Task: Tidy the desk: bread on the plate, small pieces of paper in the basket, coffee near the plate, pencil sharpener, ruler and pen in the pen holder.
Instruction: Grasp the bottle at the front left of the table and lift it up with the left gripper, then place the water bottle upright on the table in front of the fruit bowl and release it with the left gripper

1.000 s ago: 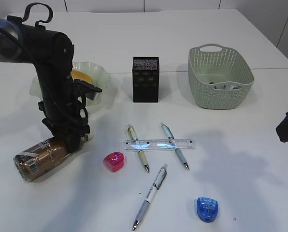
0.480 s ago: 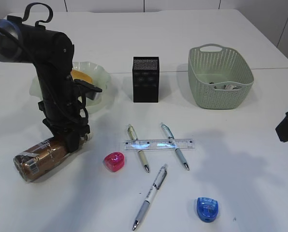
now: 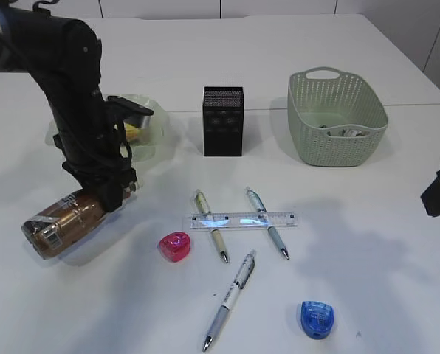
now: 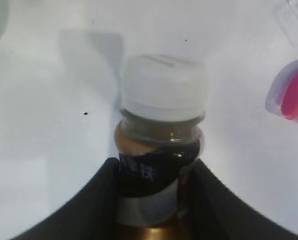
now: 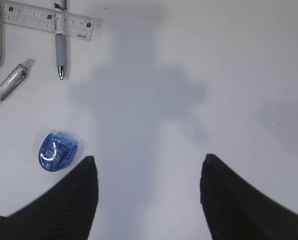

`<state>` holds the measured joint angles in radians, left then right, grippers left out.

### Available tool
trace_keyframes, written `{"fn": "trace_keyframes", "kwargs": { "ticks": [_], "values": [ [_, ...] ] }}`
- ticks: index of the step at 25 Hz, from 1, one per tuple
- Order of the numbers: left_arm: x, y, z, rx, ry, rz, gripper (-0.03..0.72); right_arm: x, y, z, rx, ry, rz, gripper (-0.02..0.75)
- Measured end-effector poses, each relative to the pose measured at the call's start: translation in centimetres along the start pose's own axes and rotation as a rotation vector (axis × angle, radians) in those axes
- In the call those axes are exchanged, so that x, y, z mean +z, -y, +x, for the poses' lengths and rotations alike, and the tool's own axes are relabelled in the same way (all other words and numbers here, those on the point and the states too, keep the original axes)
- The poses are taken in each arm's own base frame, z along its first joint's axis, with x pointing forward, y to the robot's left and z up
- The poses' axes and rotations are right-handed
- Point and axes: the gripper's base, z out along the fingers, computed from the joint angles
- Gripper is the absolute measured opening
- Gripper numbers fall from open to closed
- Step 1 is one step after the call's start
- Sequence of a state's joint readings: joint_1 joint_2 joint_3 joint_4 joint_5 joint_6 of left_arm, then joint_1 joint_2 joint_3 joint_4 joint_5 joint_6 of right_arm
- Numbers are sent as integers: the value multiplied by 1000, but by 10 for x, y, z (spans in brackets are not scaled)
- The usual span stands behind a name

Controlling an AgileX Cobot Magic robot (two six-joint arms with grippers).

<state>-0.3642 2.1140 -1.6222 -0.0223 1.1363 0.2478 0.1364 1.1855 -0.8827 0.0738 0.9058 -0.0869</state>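
Since a second ago the left arm has risen and swung slightly far-left, and the coffee bottle (image 3: 63, 223) has been lifted off the tabletop (image 3: 368, 251). The left pincer (image 4: 151, 177) is clamped on the bottle's neck just below the white cap, probably so the bottle can be stood upright near the plate (image 3: 152, 122), which sits just behind. The right pincer (image 5: 146, 185) hangs wide and empty over bare tabletop at the right, near the blue sharpener (image 5: 58, 151). The pens, the ruler (image 3: 242, 220) and the pink sharpener (image 3: 174, 245) lie untouched in the middle.
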Motion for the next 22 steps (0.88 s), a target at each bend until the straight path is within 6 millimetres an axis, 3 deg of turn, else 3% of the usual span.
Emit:
{"fn": "trace_keyframes", "kwargs": {
  "ticks": [15,22],
  "values": [
    [-63,-1,0,-75,277,45,278,0,0,0,0,0,0,500],
    [-73,3,16,-108,422,26,278,0,0,0,0,1,0,499]
  ]
}}
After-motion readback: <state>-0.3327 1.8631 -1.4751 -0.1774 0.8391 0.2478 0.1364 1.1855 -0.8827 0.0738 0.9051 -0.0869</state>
